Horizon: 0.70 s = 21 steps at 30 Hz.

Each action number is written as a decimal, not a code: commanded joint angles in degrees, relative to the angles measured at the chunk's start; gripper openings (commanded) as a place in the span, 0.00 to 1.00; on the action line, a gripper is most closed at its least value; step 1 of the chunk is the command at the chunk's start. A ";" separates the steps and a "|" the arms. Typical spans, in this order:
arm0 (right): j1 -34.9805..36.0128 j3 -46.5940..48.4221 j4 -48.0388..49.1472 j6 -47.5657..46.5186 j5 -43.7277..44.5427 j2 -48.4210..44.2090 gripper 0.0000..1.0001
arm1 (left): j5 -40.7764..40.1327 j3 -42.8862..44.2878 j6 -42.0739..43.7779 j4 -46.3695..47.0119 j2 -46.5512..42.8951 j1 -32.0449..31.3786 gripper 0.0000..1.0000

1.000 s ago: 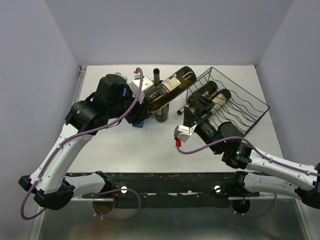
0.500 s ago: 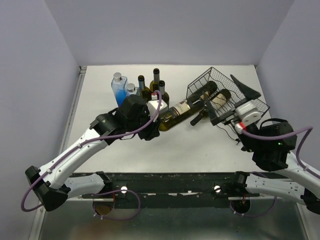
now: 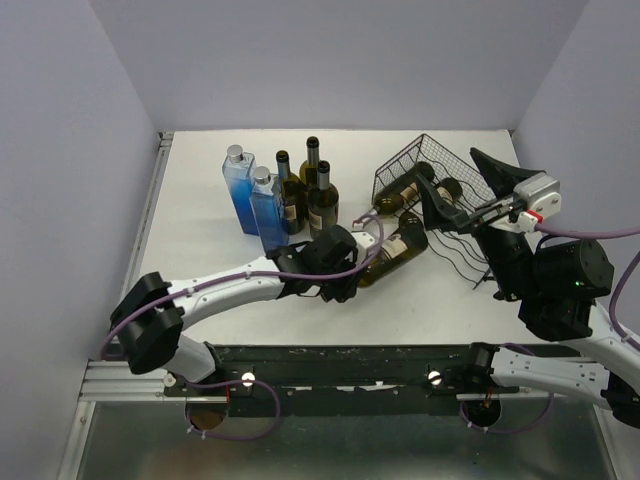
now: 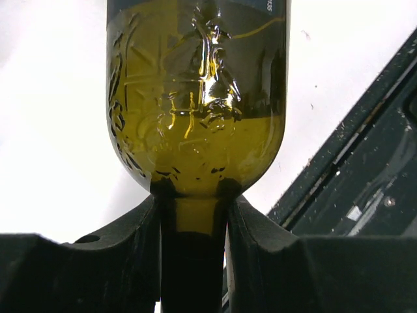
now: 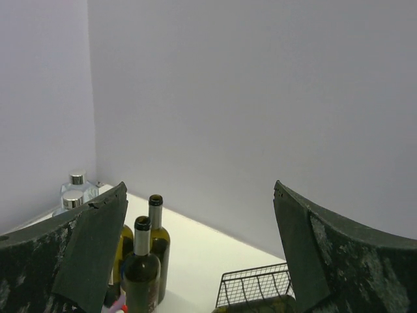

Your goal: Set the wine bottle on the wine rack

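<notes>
My left gripper (image 3: 347, 272) is shut on the neck of a green wine bottle (image 3: 398, 247). It holds the bottle nearly flat and low over the table, base pointing at the near left corner of the black wire wine rack (image 3: 492, 212). In the left wrist view my fingers (image 4: 133, 238) clamp the neck below the bottle's shoulder (image 4: 195, 98). Two bottles (image 3: 412, 184) lie in the rack. My right gripper (image 3: 466, 187) is open and empty, raised over the rack; in its own view (image 5: 199, 189) the rack's edge (image 5: 254, 283) shows below.
Three dark wine bottles (image 3: 322, 198) and two blue bottles (image 3: 252, 192) stand at the back middle, left of the rack; they also show in the right wrist view (image 5: 143, 264). A black rail (image 3: 330, 358) runs along the table's near edge. Purple walls enclose the table.
My left arm has swung the bottle down and toward the near side, from high over the standing bottles to low beside the rack. My right arm has pulled back to the right, its gripper open.
</notes>
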 commanded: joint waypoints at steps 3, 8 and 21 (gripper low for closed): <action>0.39 -1.17 -1.77 2.46 3.83 -1.67 1.00 | -3.19 8.13 1.14 12.28 6.91 -3.78 0.00; 0.48 -1.34 -3.09 3.69 4.80 -2.90 1.00 | -2.31 12.08 -0.26 13.43 12.45 -4.57 0.00; 0.48 -0.73 -5.12 3.08 5.77 -3.34 1.00 | -2.84 16.66 2.19 13.87 20.19 -4.84 0.00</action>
